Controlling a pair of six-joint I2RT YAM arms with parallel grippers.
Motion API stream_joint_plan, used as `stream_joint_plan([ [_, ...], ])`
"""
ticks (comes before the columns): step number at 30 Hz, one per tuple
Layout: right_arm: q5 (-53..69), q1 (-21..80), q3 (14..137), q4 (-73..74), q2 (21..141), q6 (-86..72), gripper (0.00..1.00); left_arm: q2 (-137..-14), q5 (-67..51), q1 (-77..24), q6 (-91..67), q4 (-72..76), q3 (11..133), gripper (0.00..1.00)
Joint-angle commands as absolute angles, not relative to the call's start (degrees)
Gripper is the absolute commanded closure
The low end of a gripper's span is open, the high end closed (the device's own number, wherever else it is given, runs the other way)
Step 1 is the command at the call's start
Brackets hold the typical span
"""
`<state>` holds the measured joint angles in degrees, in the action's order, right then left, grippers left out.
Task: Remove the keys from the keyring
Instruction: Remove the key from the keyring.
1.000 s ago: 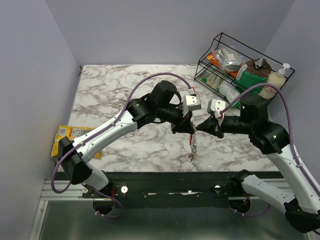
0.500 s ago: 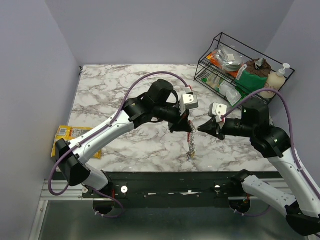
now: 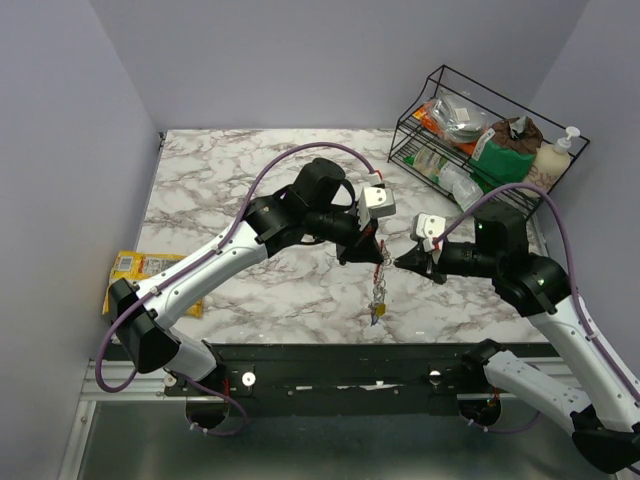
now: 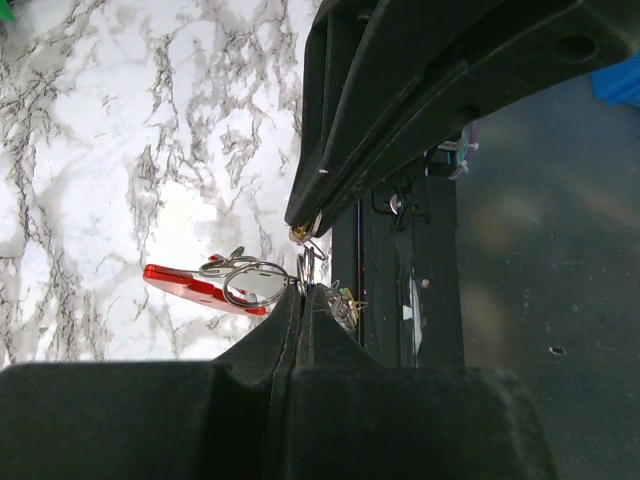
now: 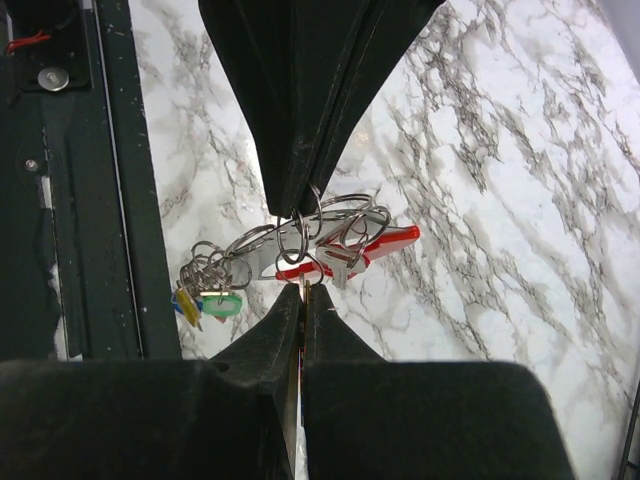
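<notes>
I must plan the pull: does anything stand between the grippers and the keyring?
Nothing visible does. The left gripper and right gripper are shut on the keyring, tip to tip above the table; the keys hang below.

**Keyring** (image 5: 393, 238): a curved clip, bright red along one part and grey metal along the other, with several wire split rings threaded on it. You see it raised clear of the table (image 3: 250, 190) near the front edge. It is pinched from opposite sides between the closed tips of the left gripper (image 5: 300, 212) and the right gripper (image 5: 303, 290).

**Keys** (image 5: 218, 303): a small bunch dangling below the clip on linked rings. One yellow and one green tag head show; the others are too small to tell.
</notes>
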<state>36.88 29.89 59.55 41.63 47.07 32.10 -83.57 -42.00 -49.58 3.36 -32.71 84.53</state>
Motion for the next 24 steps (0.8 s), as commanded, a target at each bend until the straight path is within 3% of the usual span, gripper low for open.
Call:
stream_joint_plan([
  [1, 35.3, 29.5, 57.9, 41.8, 46.4, 33.3, 0.99, -81.6, -43.3, -49.3, 2.9, -30.9, 85.0, 1.00],
  [24, 40.2, 29.5, 57.4, 45.8, 48.4, 36.6, 0.99, -80.6, -43.7, -48.1, 1.8, -29.9, 84.2, 1.00],
])
